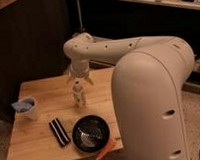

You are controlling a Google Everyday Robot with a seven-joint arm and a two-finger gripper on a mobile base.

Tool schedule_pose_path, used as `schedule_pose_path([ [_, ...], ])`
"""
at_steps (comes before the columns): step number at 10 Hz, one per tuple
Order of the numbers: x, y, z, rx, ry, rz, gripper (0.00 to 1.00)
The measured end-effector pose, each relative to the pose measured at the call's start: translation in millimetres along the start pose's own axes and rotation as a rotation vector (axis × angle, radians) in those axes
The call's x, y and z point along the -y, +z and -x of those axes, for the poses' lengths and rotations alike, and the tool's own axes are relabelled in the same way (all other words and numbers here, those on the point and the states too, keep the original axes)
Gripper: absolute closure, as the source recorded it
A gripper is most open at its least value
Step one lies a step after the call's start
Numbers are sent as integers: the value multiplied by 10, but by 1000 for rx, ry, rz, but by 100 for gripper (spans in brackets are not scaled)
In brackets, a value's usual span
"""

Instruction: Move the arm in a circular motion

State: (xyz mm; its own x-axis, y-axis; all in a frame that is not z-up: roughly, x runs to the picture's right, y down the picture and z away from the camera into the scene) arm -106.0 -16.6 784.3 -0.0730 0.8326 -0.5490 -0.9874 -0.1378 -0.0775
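Note:
The arm (144,87) is a very large off-white tube with small dark holes. It fills the right of the camera view and reaches left over the wooden table (44,92). Its rounded wrist joint (81,49) points down. The pale gripper (78,80) hangs open just above a small white bottle (79,96), its fingers (68,77) splayed to either side of the bottle's top. It holds nothing.
On the table are a white cup (25,108) at the left, a black striped bar (59,132), a black bowl (91,134) and an orange stick (105,150) at the front edge. Dark cabinets stand behind the table.

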Motion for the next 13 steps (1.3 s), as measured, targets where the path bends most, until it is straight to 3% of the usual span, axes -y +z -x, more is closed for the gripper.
schedule_pose_path([
  [5, -3, -9, 4, 3, -2, 1, 20],
  [8, -17, -308, 149, 63, -24, 16, 20],
  [11, -101, -715, 225, 103, -125, 40, 20],
  [13, -283, -788, 283, 133, -207, 47, 20],
])
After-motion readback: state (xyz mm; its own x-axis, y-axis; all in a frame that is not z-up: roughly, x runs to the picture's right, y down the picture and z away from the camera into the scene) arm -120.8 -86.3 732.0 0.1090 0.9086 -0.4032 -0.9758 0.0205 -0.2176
